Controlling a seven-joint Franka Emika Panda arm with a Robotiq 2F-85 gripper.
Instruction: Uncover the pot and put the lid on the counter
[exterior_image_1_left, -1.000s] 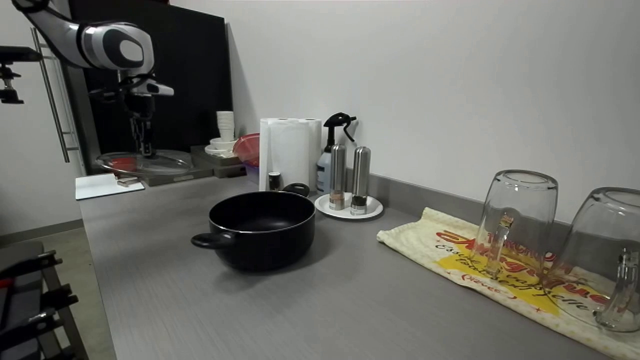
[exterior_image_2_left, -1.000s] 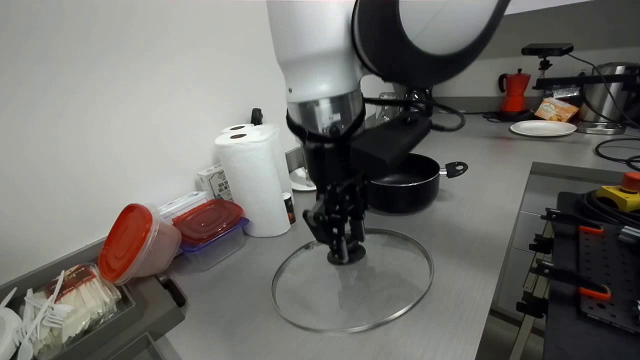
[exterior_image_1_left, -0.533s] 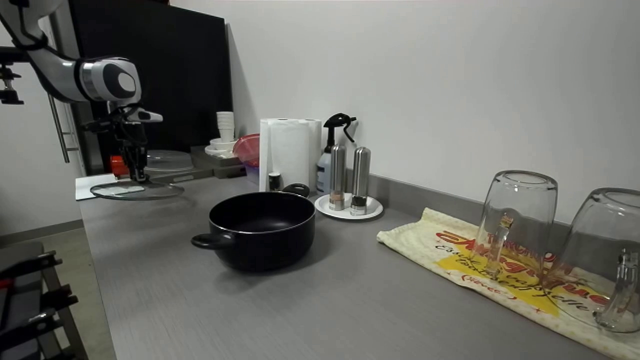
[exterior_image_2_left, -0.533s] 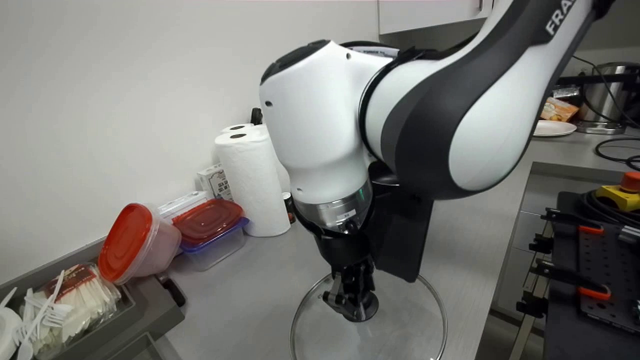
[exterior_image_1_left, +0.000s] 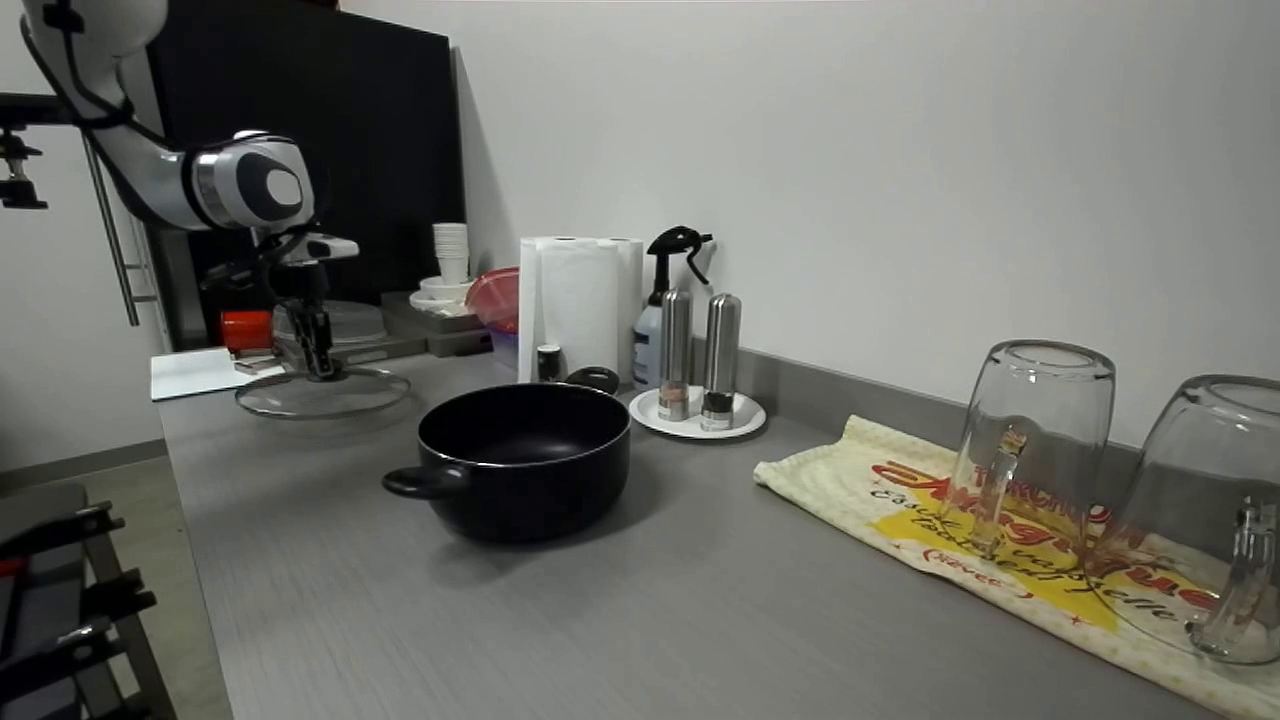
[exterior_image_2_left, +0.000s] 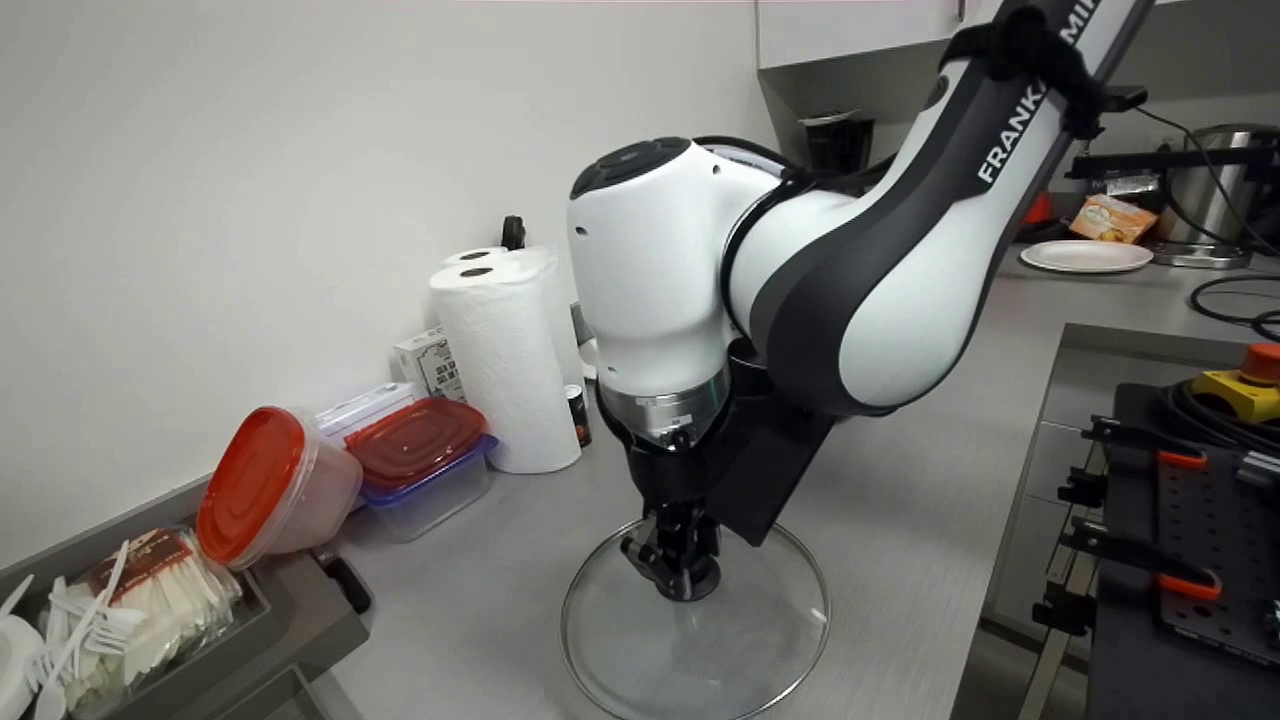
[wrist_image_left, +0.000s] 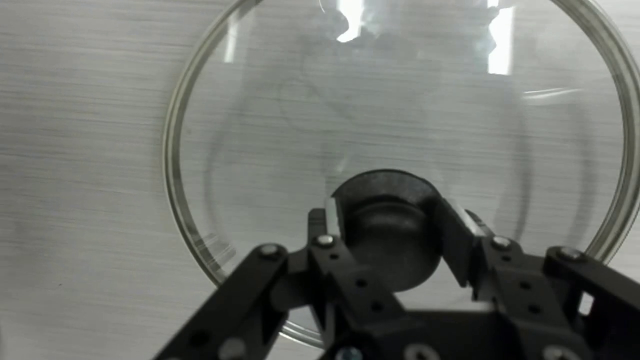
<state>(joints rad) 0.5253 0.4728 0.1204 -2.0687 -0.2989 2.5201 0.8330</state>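
"What do our containers hold?"

"The black pot (exterior_image_1_left: 525, 505) stands uncovered on the grey bench (exterior_image_1_left: 640, 620), smooth inside; a tray (exterior_image_2_left: 258, 612) holds white plastic forks (exterior_image_2_left: 118, 620)."

"And the round glass lid (exterior_image_2_left: 700, 640)?"

"Apart from the pot; the hand (wrist_image_left: 392, 230) pinches the lid's black knob (wrist_image_left: 387, 245). We can't quite tell whether the rim touches the bench."

"What else do we count?"

"Two upturned glass mugs (exterior_image_1_left: 1045, 430) on one printed cloth (exterior_image_1_left: 840, 470), two steel mills (exterior_image_1_left: 722, 345) on a white plate (exterior_image_1_left: 750, 415)."

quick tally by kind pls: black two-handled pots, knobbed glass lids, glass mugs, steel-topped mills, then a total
Black two-handled pot: 1
Knobbed glass lid: 1
Glass mugs: 2
Steel-topped mills: 2
Total: 6
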